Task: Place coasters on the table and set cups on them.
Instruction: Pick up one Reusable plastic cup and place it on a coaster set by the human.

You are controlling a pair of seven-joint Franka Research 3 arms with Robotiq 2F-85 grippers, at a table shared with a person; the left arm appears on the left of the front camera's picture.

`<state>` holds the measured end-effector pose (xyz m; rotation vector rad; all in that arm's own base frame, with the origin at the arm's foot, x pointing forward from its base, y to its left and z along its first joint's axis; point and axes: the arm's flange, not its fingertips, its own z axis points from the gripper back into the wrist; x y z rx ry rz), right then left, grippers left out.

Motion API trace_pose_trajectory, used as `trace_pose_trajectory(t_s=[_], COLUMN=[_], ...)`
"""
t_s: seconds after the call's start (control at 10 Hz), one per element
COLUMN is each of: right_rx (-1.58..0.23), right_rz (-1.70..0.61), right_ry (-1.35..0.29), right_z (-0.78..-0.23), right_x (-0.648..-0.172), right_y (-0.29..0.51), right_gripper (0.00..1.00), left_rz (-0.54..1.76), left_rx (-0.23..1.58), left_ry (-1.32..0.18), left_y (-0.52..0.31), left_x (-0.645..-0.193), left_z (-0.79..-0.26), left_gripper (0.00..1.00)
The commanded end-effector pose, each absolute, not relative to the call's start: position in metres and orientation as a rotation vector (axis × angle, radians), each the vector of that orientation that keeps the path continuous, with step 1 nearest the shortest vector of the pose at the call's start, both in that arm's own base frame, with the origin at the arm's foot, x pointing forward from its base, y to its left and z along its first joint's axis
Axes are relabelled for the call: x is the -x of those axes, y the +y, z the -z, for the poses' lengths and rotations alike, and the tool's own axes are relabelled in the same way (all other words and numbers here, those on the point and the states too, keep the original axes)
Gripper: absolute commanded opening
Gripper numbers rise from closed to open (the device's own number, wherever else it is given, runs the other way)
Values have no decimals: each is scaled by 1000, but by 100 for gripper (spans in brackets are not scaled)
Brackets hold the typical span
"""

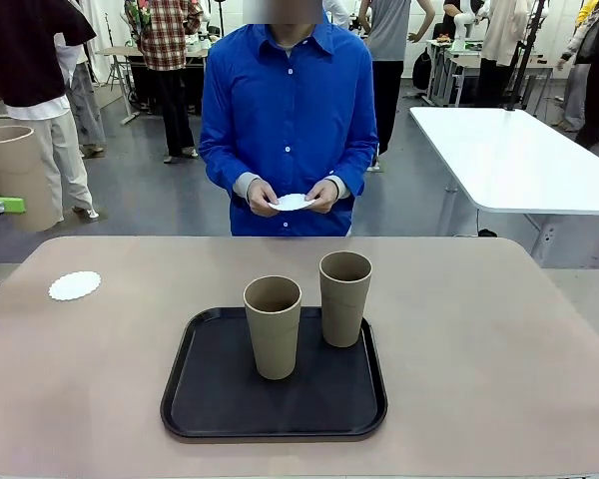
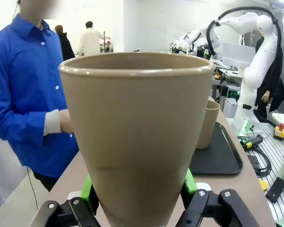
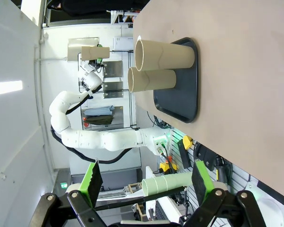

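Note:
My left gripper [image 2: 139, 196] is shut on a tan cup [image 2: 137, 137], its green pads pressed to the cup's lower sides. In the front view that cup [image 1: 10, 165] hangs upright in the air off the table's far left, above and left of a white coaster [image 1: 75, 285] lying on the beige table [image 1: 479, 329]. Two more cups [image 1: 273, 326] [image 1: 344, 297] stand on a black tray [image 1: 220, 399]. The person holds another coaster [image 1: 293, 202] in both hands. My right gripper [image 3: 146, 182] is open and holds nothing, well away from the tray's cups [image 3: 156, 66].
The person in a blue shirt [image 1: 288, 110] stands at the table's far edge. A white table [image 1: 519, 155] is behind on the right. Other people stand farther back. A pale green tube [image 3: 168, 182] stands on a rack beyond my right fingers.

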<state>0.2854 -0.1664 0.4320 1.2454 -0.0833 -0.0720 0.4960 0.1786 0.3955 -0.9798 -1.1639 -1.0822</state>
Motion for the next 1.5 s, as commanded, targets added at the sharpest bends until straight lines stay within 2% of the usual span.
trace_pose_trajectory(t_s=[0.0,0.2,0.3,0.9,1.4], right_rx=[-1255,-1255,-1255,-1255,-1255], right_rz=[68,68,68,68,68], right_ry=[-86,-86,-86,-86,-86], right_z=[-432,-432,-432,-432,-432], right_x=[-284,-284,-284,-284,-284], right_y=[-166,-166,-166,-166,-166], right_gripper=[100,100,100,100,100], left_rz=[1053,1062,1043,1043,1107], left_rx=[995,999,986,993,973], left_ry=[-1229,-1271,-1197,-1206,-1189], left_y=[189,181,191,190,214], left_x=[-496,-488,-494,-493,-541], left_z=[-391,-390,-383,-380,-314], left_gripper=[83,83,83,83,83])
